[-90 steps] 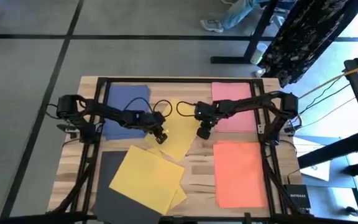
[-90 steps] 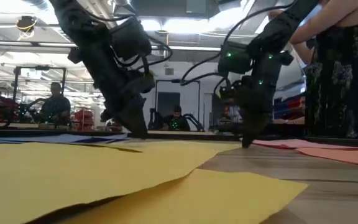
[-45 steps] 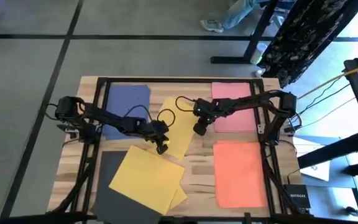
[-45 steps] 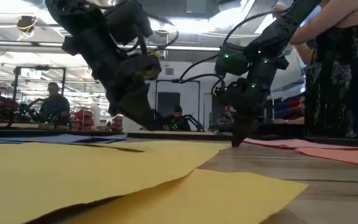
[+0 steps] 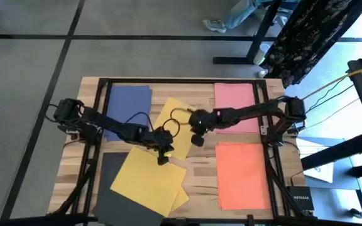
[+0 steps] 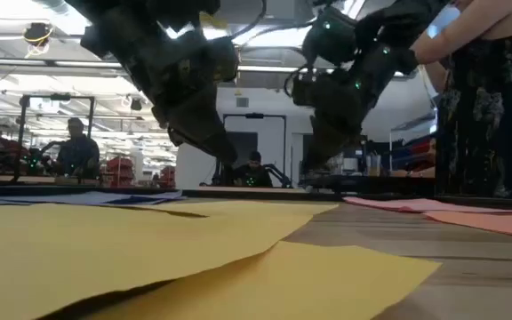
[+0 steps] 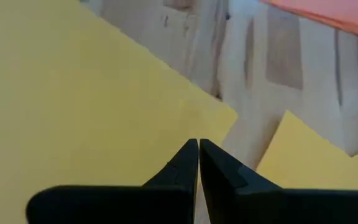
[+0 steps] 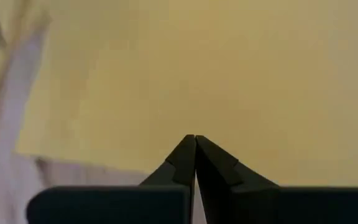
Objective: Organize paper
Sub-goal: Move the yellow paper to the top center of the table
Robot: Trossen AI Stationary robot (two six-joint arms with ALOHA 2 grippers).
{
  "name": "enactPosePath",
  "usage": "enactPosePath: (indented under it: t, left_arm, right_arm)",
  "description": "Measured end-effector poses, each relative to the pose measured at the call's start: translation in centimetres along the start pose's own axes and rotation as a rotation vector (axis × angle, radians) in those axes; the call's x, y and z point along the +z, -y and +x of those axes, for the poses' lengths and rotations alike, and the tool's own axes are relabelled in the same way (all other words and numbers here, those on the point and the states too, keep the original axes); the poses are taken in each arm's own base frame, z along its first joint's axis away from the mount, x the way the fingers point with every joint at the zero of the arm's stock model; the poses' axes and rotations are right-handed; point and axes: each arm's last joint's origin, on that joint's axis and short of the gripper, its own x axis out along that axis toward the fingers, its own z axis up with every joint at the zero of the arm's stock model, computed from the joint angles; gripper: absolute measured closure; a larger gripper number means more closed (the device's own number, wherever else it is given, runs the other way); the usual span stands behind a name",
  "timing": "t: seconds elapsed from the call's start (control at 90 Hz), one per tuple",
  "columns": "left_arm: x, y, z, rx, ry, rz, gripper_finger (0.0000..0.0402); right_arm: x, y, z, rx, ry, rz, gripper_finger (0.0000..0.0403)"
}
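Coloured paper sheets lie flat on the wooden table (image 5: 200, 166): navy blue (image 5: 127, 108) at the far left, pink (image 5: 235, 105) at the far right, orange (image 5: 242, 174) at the near right. One yellow sheet (image 5: 180, 122) lies in the middle. Another yellow sheet (image 5: 146, 179) lies over a dark grey one (image 5: 109, 198) at the near left. My left gripper (image 5: 163, 158) is shut above the near yellow sheet (image 7: 73, 106), close to its far right corner. My right gripper (image 5: 197, 140) is shut above the middle yellow sheet (image 8: 229, 68), near its right edge. In the low view both hang clear of the paper.
A third yellow sheet's corner (image 5: 182, 199) pokes out under the near yellow one. Black frame posts stand at the table's left (image 5: 93, 157) and right (image 5: 269, 157). A person in a patterned dress (image 6: 492, 107) stands beyond the far right corner. Bare wood shows between the yellow and orange sheets.
My left gripper has gone toward the table's near edge, from the middle yellow sheet to over the near one, and has risen. My right gripper has gone toward the table's left and a little nearer, and has also lifted off the table.
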Motion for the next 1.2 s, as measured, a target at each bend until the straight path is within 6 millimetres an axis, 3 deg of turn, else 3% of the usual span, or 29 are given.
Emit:
enactPosePath:
  t: [0.256, 0.756, 0.967, 1.056, 1.2]
  left_arm:
    - [-0.5, 1.2, -0.2, -0.027, -0.007, 0.002, 0.0402]
    - [-0.3, 1.0, -0.1, -0.023, 0.001, -0.018, 0.0402]
    - [-0.1, 0.4, 0.0, -0.007, 0.006, -0.033, 0.0402]
    - [0.0, 0.1, 0.0, 0.001, 0.006, -0.037, 0.0402]
    - [0.2, -0.4, 0.0, 0.072, 0.032, -0.036, 0.0402]
  right_arm:
    - [-1.0, 1.5, 2.9, -0.077, -0.084, 0.023, 0.0403]
    - [0.4, 9.1, 2.1, -0.211, -0.116, 0.006, 0.0403]
    - [2.9, 7.7, -0.1, -0.133, -0.031, -0.068, 0.0403]
    - [3.4, 5.9, -0.9, -0.038, 0.01, -0.107, 0.0403]
    - [2.9, 2.2, -0.5, 0.069, 0.021, -0.17, 0.0403]
